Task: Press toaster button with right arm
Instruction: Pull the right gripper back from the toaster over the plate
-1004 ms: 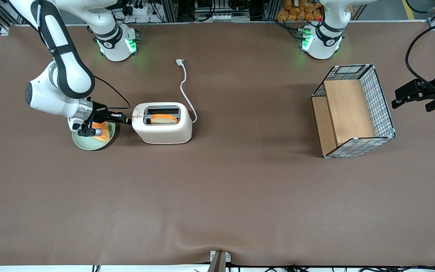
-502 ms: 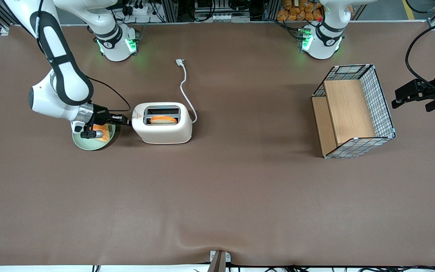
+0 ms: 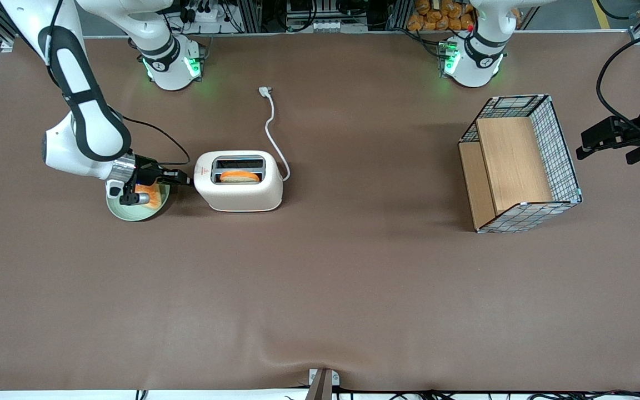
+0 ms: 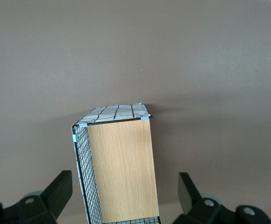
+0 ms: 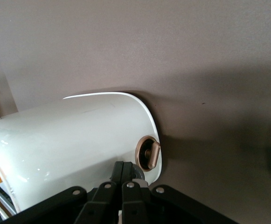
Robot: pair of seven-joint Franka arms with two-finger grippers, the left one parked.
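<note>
Surface: brown cloth covering, spanning the whole workspace; no writing legible on it.

My right arm: white with black bands, reaching down toward the working arm's end of the surface, silver wrist ring low over the plate.

Wire basket: black grid walls with wooden panels, light blue corner clips, lying toward the parked arm's end of the surface, well apart from everything else. No label readable.

Toaster: cream-white, rounded, two dark slots. An orange-edged bread slice sits in the slot nearer the front camera. A small red triangle mark sits on its top at the end facing my hand, with tiny print under it that I cannot read. A bronze dial is on the narrow end. No brand name visible.

Plate: pale green, round, just beside the toaster's narrow end, partly under my wrist, carrying an orange food piece.

Power cord: white, running from the toaster away from the front camera, plug lying loose.

My hand: black, fingers drawn together with nothing between them, tips against the toaster's narrow end.

Toaster button: hidden by my fingers; I cannot make it out.
</note>
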